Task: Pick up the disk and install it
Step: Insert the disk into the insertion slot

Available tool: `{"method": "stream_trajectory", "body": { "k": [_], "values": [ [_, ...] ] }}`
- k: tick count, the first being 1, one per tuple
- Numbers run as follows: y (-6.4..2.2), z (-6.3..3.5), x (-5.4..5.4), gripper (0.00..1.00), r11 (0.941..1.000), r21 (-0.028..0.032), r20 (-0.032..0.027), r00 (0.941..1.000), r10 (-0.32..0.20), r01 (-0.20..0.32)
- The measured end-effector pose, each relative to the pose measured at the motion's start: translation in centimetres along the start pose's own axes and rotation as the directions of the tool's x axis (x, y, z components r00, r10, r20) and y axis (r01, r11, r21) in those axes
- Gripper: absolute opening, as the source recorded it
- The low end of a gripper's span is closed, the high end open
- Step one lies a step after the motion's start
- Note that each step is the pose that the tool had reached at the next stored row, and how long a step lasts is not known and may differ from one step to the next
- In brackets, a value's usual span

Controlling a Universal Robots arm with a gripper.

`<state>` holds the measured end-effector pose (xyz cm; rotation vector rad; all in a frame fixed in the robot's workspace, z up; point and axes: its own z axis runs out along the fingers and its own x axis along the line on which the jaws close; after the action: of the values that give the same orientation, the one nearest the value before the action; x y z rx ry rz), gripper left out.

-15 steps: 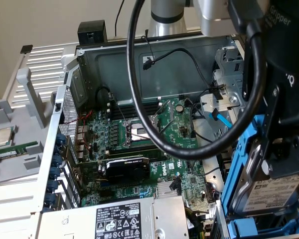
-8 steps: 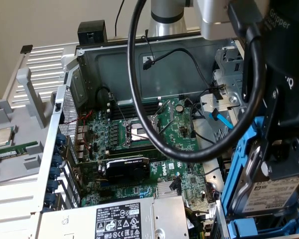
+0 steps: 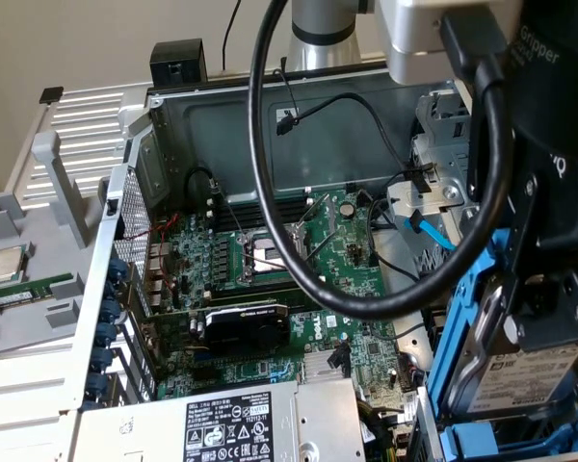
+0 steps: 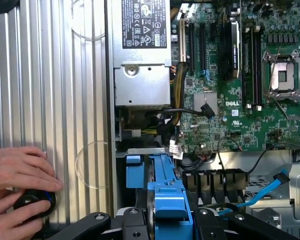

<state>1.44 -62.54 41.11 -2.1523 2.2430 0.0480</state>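
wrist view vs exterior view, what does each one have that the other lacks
Wrist view: a person's hands around a round black object. Exterior view: the disk with its white label, a loose chip outside the case, a thick black cable looping over the board. Both: the green board, power supply and blue frame.

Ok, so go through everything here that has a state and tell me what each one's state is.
the disk: clamped in the pincer, standing on edge.
computer case: open, side panel off.
processor socket: empty.
processor chip: outside the case, lying on the grey tray.
blue cable: free end looks unplugged.
person's hand: resting on a round black knob.
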Motion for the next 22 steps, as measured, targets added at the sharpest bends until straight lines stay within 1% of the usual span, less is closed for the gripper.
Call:
{"method": "stream_trajectory", "body": {
  "k": [2, 3, 4, 22],
  "values": [
    [-0.02, 0.01, 0.0, 0.37, 1.0, 0.0, 0.0002, 1.0, 0.0, 0.0],
    [-0.02, 0.01, 0.0, 0.38, 1.0, 0.0, 0.0001, 1.0, 0.0, 0.0],
    [-0.02, 0.01, 0.0, 0.45, 1.0, 0.0, 0.0002, 1.0, 0.0, 0.0],
    [-0.02, 0.14, 0.06, 0.45, 1.0, -0.0003, 0.0003, 1.0, 0.0, 0.0]
  ]
}}
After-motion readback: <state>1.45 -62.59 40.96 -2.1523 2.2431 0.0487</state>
